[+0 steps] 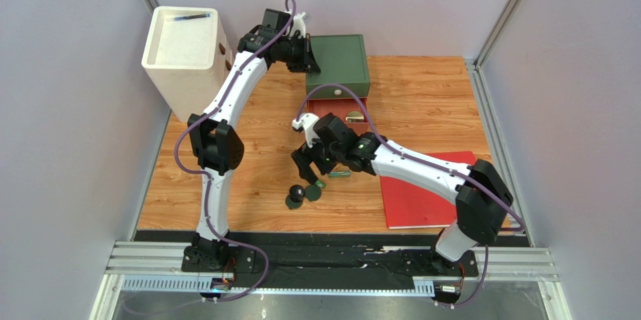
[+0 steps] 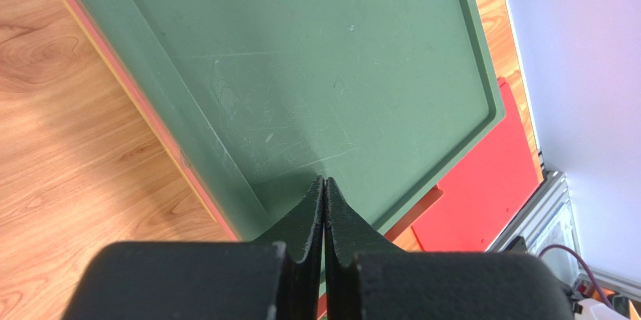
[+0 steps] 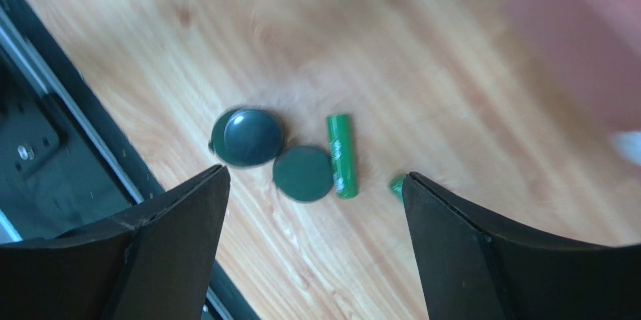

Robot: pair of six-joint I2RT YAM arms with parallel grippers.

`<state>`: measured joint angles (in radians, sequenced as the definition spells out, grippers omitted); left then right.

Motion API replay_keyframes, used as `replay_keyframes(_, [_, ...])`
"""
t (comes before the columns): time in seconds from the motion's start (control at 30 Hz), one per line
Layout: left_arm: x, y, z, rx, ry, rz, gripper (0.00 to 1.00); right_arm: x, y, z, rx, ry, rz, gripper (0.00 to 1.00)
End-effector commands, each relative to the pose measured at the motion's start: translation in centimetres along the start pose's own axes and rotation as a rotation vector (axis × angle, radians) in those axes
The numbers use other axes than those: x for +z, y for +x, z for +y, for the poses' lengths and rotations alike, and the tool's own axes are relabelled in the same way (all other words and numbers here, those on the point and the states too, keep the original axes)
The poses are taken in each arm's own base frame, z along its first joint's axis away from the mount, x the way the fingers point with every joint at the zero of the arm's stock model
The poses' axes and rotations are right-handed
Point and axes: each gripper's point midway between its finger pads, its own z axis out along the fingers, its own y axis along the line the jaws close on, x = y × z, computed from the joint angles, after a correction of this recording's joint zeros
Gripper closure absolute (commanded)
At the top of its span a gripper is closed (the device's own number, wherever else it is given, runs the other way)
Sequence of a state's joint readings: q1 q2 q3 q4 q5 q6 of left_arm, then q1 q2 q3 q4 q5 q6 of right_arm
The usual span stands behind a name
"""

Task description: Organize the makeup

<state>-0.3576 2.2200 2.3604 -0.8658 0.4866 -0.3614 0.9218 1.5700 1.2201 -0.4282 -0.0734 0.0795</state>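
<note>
The right hand (image 1: pixel 308 176) hangs over the wooden table (image 1: pixel 421 102) with its two fingers (image 3: pixel 180 237) spread wide and nothing held between them. Straight below it, in the gap, lies a flat dark green compact (image 3: pixel 302 173). Touching that compact, on the side toward one finger, is a black ball (image 3: pixel 252 136). The ball sits over a second compact (image 3: pixel 216 136), whose rim peeks out from under it. On the other side, just beside the flat compact, lies a slim green tube (image 3: pixel 341 155). A small green piece (image 3: pixel 396 185) pokes out at the edge of the other finger, and I cannot tell what it is. Back behind this hand, under its arm, a red book (image 1: pixel 421 200) lies flat.

The left hand (image 2: pixel 323 181) is pressed together, finger against finger, holding nothing. Its tips are down at the edge of a green box (image 2: pixel 316 72), though I cannot tell if they touch it. Between the two hands a red drawer (image 1: pixel 338 106) stands open from the box, with small things in it too tiny to make out.
</note>
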Motion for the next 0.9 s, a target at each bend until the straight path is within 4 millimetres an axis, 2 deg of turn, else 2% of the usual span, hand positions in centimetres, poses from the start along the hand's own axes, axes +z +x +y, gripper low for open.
replay_keyframes(0.0, [1.7,6.4,4.2,-0.089,-0.13,0.22,1.0,2.1,3.2,2.5,-0.075,-0.115,0.151,0.12])
replay_keyframes(0.1, [1.8,6.6,4.2,-0.092,-0.13,0.226,1.0,3.1,3.8,3.3,-0.081,-0.133,0.202,0.11])
replay_keyframes(0.13, [1.8,6.7,4.3,-0.094,-0.131,0.229,1.0,3.9,4.7,3.4,-0.081,-0.143,0.237,0.11])
replay_keyframes(0.23, [2.0,6.9,4.4,-0.096,-0.131,0.234,1.0,4.9,4.7,4.4,-0.092,-0.172,0.251,0.1])
replay_keyframes(0.37, [2.0,7.2,4.5,-0.099,-0.131,0.243,1.0,5.6,3.6,5.5,-0.098,-0.214,0.234,0.09])
replay_keyframes(0.63, [2.0,7.2,4.6,-0.1,-0.131,0.244,1.0,7.0,4.6,7.1,-0.101,-0.265,0.292,0.12])
replay_keyframes(0.73, [2.1,7.3,4.7,-0.106,-0.125,0.247,1.0,7.6,6.0,7.3,-0.094,-0.284,0.338,0.23])
replay_keyframes(0.87, [2.2,7.4,4.7,-0.112,-0.12,0.247,1.0,8.1,7.5,7.6,-0.084,-0.293,0.381,0.27])
